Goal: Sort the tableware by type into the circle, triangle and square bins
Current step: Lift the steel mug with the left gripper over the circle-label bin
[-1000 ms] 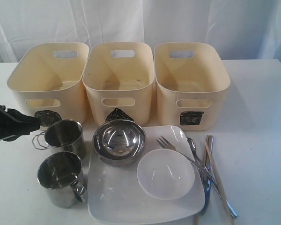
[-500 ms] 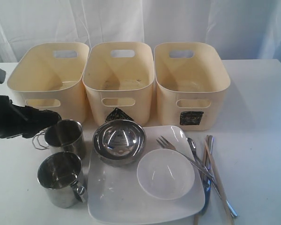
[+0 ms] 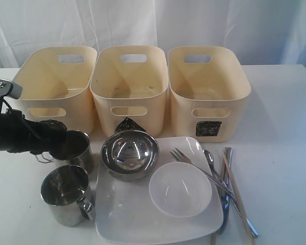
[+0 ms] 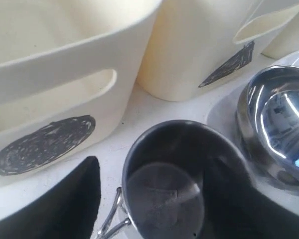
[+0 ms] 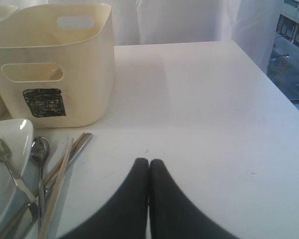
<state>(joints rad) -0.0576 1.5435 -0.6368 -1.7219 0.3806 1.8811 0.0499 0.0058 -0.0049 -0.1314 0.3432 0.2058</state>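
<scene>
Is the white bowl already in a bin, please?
No, the white bowl sits on the plate beside the steel bowl.

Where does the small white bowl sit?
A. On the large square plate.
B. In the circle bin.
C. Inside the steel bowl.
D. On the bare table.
A: the small white bowl rests on the large square plate, beside the steel bowl.

rear mug (image 3: pixel 80 153) partly hidden, chopsticks (image 3: pixel 237 196) cut off
</scene>
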